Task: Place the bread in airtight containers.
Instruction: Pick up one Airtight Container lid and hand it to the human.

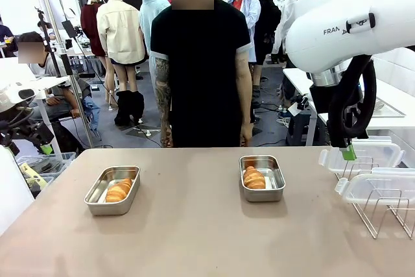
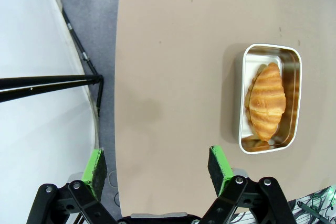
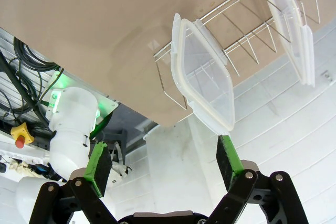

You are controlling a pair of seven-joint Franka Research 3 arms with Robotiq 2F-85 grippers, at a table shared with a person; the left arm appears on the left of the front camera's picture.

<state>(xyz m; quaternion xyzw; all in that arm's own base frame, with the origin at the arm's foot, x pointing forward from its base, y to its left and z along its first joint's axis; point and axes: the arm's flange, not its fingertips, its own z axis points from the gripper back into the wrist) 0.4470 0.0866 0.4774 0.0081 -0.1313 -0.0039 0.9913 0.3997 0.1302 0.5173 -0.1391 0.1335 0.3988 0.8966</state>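
Observation:
Two steel airtight containers stand open on the brown table, the left one [image 1: 97, 194] and the right one [image 1: 275, 180]. Each holds one golden croissant of the bread: left croissant [image 1: 119, 190], right croissant [image 1: 253, 178]. In the left wrist view, the container [image 2: 242, 103] with its croissant [image 2: 266, 100] lies ahead and to the right of my left gripper [image 2: 157, 163], which is open and empty over the table's edge. My right gripper [image 3: 163, 153] is open and empty just beside a clear lid [image 3: 205, 85]. It hangs above the rack at the table's right side [image 1: 347, 150].
A wire rack [image 1: 382, 215] at the right edge holds two clear plastic lids upright [image 1: 363, 157] [image 1: 379, 186]; the rack [image 3: 247, 30] and second lid [image 3: 289, 30] also appear in the right wrist view. A person [image 1: 198, 63] stands at the far side.

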